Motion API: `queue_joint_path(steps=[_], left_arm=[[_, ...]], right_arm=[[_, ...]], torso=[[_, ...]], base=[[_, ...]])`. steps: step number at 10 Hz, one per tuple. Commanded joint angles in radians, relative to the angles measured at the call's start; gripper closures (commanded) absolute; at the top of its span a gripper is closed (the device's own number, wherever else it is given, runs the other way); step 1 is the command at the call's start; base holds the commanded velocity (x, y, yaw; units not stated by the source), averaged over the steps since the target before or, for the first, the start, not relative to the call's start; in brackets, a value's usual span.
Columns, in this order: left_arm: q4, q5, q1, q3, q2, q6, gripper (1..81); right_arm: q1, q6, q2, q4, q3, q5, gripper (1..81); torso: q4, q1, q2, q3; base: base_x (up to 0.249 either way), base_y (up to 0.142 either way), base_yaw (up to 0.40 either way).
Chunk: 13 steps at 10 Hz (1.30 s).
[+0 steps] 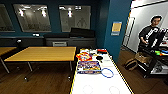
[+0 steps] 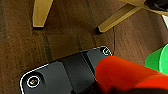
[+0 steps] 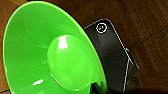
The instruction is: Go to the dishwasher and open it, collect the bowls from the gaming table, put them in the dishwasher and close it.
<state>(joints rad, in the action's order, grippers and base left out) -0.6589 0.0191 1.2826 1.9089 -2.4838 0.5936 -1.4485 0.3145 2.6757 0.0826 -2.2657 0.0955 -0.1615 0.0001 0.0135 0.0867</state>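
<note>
Gaming table (image 1: 100,83): white top, blue ring (image 1: 107,72) beside printed boxes (image 1: 88,67). Green bowl (image 3: 50,55) and orange bowl (image 2: 125,75) above wooden floor (image 2: 62,32); jaw state: cannot tell.

Both wrists hang floorward (fingers indistinct).

**Room clutter beyond the job**

At my ten o'clock I see a wooden table (image 1: 42,53) on a dark plank floor (image 1: 37,80). At twelve, I make out a blue ring (image 1: 107,72), a colourful printed box (image 1: 89,67) and a red-and-yellow packet (image 1: 84,56). At two o'clock a person (image 1: 150,33) stands behind a dark rack (image 1: 156,61), a brown bag (image 1: 131,64) near its foot.
</note>
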Motion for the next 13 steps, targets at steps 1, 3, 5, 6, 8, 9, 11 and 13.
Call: queue_joint_path(steps=[1, 3, 5, 6, 8, 9, 11, 13], left_arm=[[-0.013, -0.027, -0.030, 0.022, -0.003, -0.017, 81.1], [-0.013, -0.059, -0.010, 0.044, -0.009, -0.017, 81.1], [-0.013, -0.061, -0.002, 0.074, -0.029, -0.018, 81.1], [-0.013, -0.067, 0.001, 0.087, -0.037, -0.017, 81.1], [-0.013, -0.070, 0.002, 0.096, -0.043, -0.017, 81.1], [-0.013, -0.068, 0.004, 0.098, -0.046, -0.017, 81.1], [-0.013, -0.068, 0.004, 0.104, -0.051, -0.017, 81.1], [-0.013, -0.068, 0.004, 0.108, -0.057, -0.017, 81.1]], right_arm=[[0.023, -0.002, 0.019, 0.039, -0.030, -0.042, 81.1], [0.015, -0.002, 0.029, 0.045, -0.037, -0.042, 81.1], [0.016, -0.002, 0.052, 0.048, -0.060, -0.042, 81.1], [0.016, -0.002, 0.058, 0.049, -0.069, -0.042, 81.1], [0.015, -0.002, 0.063, 0.052, -0.075, -0.042, 81.1], [0.015, -0.002, 0.063, 0.053, -0.076, -0.042, 81.1], [0.015, -0.002, 0.065, 0.054, -0.078, -0.042, 81.1], [0.015, -0.002, 0.069, 0.054, -0.083, -0.042, 81.1]], torso=[[0.000, 0.000, 0.000, 0.000], [0.000, 0.000, 0.000, 0.000], [0.000, 0.000, 0.000, 0.000], [0.000, 0.000, 0.001, 0.000], [0.000, 0.000, 0.000, 0.000], [0.000, 0.001, 0.000, 0.000], [0.000, 0.000, 0.001, -0.001], [0.000, 0.000, 0.001, -0.001]], base=[[0.000, 0.000, 0.000], [0.000, 0.000, 0.000], [0.000, 0.000, 0.000], [0.000, 0.000, 0.000], [-0.082, 0.000, 0.000], [-0.105, 0.000, 0.000], [-0.107, 0.000, 0.000], [-0.107, 0.000, 0.000]])
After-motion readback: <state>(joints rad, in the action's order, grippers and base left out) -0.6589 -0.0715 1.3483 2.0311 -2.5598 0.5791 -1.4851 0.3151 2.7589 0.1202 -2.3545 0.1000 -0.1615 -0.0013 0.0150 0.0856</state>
